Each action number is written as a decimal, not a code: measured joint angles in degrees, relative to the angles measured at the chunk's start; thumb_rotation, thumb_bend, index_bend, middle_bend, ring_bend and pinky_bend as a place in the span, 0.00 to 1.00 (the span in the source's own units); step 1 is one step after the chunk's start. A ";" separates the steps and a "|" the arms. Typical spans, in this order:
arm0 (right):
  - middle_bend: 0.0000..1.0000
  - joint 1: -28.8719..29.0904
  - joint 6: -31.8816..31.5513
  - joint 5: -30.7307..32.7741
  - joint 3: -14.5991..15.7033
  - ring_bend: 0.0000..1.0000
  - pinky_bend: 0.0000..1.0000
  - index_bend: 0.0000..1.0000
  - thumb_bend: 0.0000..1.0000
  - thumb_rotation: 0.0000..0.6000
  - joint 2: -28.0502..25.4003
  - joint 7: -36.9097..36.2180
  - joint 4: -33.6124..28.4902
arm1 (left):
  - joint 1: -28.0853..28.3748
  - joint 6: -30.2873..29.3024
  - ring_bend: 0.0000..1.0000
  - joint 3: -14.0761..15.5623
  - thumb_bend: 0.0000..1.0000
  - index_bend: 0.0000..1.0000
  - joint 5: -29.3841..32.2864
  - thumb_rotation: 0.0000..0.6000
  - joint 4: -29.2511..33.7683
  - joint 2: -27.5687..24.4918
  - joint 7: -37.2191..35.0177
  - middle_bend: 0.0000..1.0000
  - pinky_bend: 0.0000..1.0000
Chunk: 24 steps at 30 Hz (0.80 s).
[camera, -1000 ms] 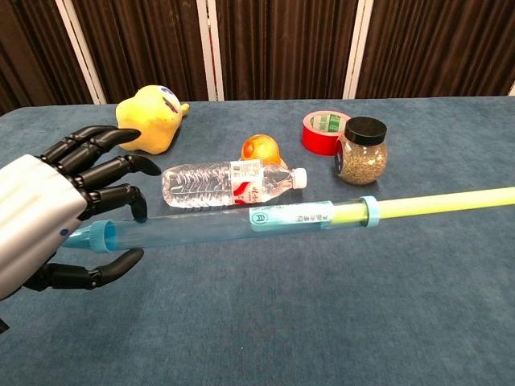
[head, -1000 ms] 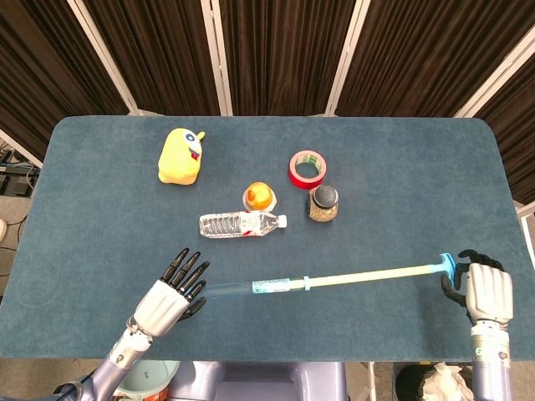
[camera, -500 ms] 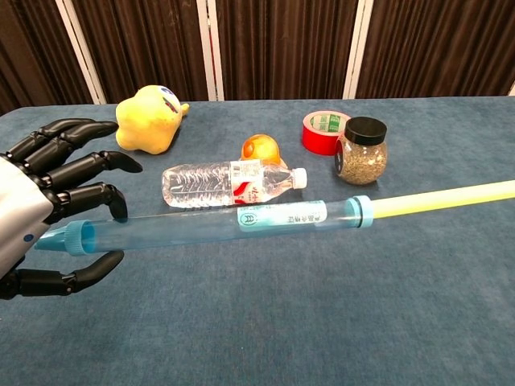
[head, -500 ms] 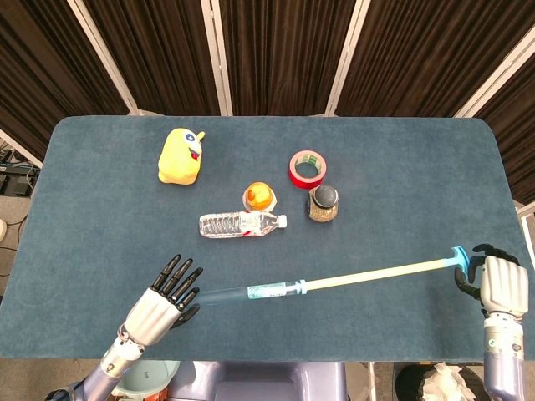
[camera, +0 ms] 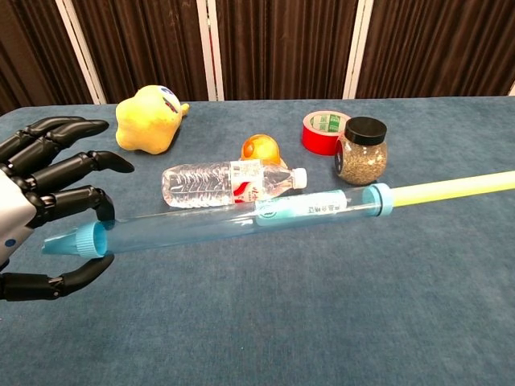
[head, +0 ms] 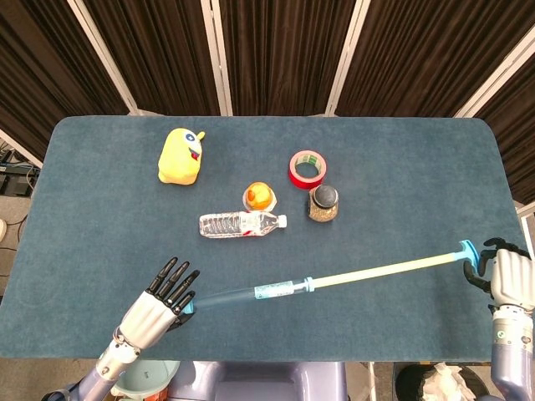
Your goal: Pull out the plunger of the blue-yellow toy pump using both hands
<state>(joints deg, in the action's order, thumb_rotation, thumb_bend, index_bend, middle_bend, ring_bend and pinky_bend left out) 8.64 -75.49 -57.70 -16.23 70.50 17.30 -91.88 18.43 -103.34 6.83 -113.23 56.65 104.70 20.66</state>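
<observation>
My left hand (camera: 36, 217) sits at the near left of the table (head: 401, 167), fingers spread wide and reaching forward, thumb below. The nozzle end of the toy pump (camera: 233, 221) lies between fingers and thumb; the fingers look loose around it, and I cannot tell for certain whether they touch the clear blue barrel. From above, the same hand (head: 159, 301) shows at the barrel's capped tip. The pump runs across the near part of the table, left end close to me, rising toward the right. Its yellow plunger (head: 380, 271) is drawn far out of the barrel, beyond the blue collar. My right hand (head: 506, 271) is at the table's far right edge, fingers curled around the blue T-handle at the plunger's end; it is holding that handle. Behind the pump, just beyond the barrel, lies a water bottle (camera: 229, 182) on its side, with a small orange toy (camera: 261, 149) behind it. To the right stand a jar (camera: 361, 151) with a black lid and a roll of red tape (camera: 323, 129) touching or just beside it. A yellow plush toy (camera: 149, 121) sits farther back left.
</observation>
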 measured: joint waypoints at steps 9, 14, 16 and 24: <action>0.35 0.56 0.69 1.49 -0.10 0.31 0.30 0.84 0.41 1.00 -0.37 -0.62 0.79 | -0.18 -0.18 0.06 -0.42 0.62 0.73 -0.36 1.00 -0.07 -0.07 -0.10 0.23 0.10; 0.35 0.51 0.60 1.20 0.51 0.31 0.30 0.84 0.41 1.00 -0.34 -0.92 0.51 | 0.39 0.70 0.09 -1.03 0.62 0.73 -0.08 1.00 -0.42 0.43 -0.66 0.25 0.10; 0.35 0.33 0.44 0.81 1.24 0.31 0.30 0.84 0.41 1.00 -0.06 -0.90 0.42 | 0.95 1.62 0.09 -1.37 0.62 0.73 0.19 1.00 -1.24 1.05 -1.49 0.25 0.10; 0.25 -0.33 2.09 0.19 4.98 0.28 0.30 0.52 0.27 1.00 3.18 -1.33 2.60 | 1.89 4.39 0.09 -1.77 0.48 0.58 1.36 1.00 -6.44 3.99 -3.37 0.22 0.10</action>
<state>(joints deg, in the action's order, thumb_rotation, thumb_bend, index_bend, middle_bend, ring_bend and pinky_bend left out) 8.31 -73.40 -57.51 -11.25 73.68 15.97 -89.29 20.32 -98.95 5.06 -111.87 50.21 108.69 17.30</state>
